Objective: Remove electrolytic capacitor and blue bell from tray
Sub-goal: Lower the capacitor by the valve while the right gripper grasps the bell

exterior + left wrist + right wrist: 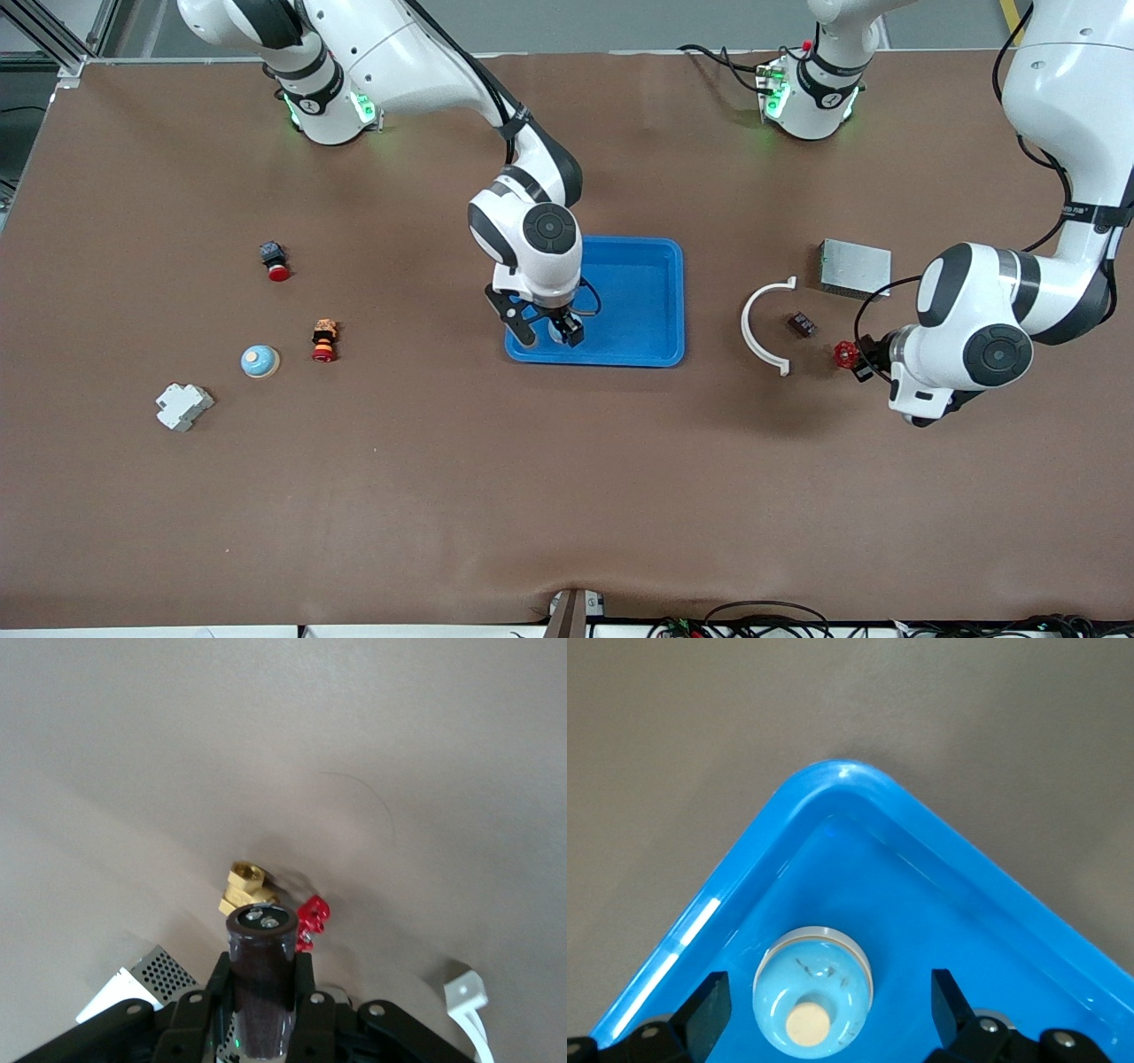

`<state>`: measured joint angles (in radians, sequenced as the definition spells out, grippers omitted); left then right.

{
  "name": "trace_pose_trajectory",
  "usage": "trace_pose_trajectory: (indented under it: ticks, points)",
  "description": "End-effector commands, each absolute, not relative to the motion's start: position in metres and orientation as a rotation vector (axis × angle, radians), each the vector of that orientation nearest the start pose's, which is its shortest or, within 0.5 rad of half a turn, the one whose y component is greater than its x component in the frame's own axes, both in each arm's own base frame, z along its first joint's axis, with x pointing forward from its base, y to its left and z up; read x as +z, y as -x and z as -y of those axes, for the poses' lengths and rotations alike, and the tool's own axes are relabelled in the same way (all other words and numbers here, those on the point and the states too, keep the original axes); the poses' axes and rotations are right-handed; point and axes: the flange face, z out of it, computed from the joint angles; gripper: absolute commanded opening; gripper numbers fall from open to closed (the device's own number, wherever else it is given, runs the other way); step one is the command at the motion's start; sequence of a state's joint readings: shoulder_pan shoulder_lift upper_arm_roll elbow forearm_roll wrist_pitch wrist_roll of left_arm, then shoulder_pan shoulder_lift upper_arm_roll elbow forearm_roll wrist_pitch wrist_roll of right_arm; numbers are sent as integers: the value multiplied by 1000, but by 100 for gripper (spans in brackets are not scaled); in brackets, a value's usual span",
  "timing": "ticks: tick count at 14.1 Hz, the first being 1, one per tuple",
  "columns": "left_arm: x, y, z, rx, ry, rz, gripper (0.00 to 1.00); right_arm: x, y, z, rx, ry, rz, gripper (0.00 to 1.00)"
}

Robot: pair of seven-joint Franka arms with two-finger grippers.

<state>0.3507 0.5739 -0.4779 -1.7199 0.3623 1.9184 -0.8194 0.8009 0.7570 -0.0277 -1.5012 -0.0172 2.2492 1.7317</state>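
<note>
Capacitor (260,979) was a dark brown cylinder with two metal terminals on its end face, clamped in the left gripper (260,1010), long axis lying across the fingers, above the brass valve (244,889) with the red handwheel (846,354). Bell (813,994), a glossy light-blue dome with a cream button, sat button-up in the blue tray's (660,292) 7 o'clock corner. Right gripper (551,332) hung over it, fingers spread wide, holding nothing.
</note>
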Motion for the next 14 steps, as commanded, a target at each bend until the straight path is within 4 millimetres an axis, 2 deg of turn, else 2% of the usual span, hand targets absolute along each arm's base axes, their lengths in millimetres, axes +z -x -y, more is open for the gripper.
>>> trace_pose_trajectory:
  ticks: [1,3,5,7,10,13,14]
  points:
    - [255,-628,13,324,2863,682,0,212,-510,-509,-89,2788,-1453,100]
    - [243,-618,10,309,2882,660,0,208,-510,-511,-95,2771,-1457,100]
    - [237,-618,8,291,2892,695,0,202,-507,-513,-93,2778,-1452,100]
    - [242,-621,-13,277,2880,770,0,198,-505,-516,-96,2767,-1456,100]
    - [248,-622,-13,256,2859,842,0,195,-505,-516,-98,2761,-1461,100]
    - [240,-623,-12,248,2825,1014,0,191,-505,-516,-99,2766,-1461,100]
    - [238,-622,-12,248,2817,1017,0,191,-505,-516,-100,2767,-1460,100]
